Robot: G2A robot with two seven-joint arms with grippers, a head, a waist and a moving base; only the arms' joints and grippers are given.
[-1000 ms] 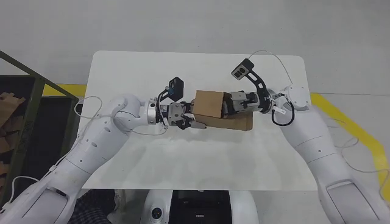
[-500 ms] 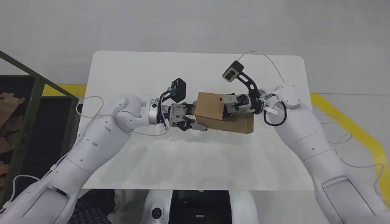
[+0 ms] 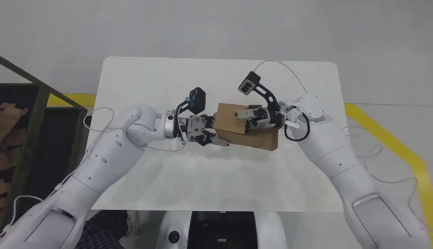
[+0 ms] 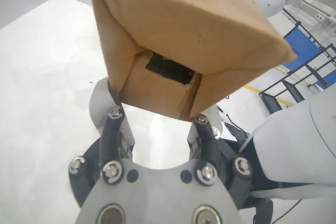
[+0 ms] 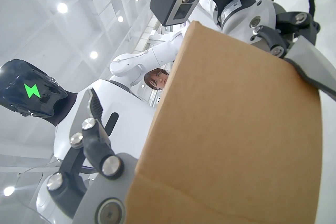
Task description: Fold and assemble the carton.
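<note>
We can't read any words or numbers in these frames. Two symbols only:
- green lightning-bolt sign point(image 5: 31, 90) on a glossy black panel point(image 5: 15, 78), left of the right wrist view
- small grey wireless-waves mark point(image 4: 331, 118) on white casing point(image 4: 309, 130), right edge of the left wrist view

We also see a small sticker point(image 5: 234, 5) on a round grey housing point(image 5: 252, 9), upper right of the right wrist view, but its print is too small to read.

Half of right jaws behind carton point(image 5: 231, 130)
</note>
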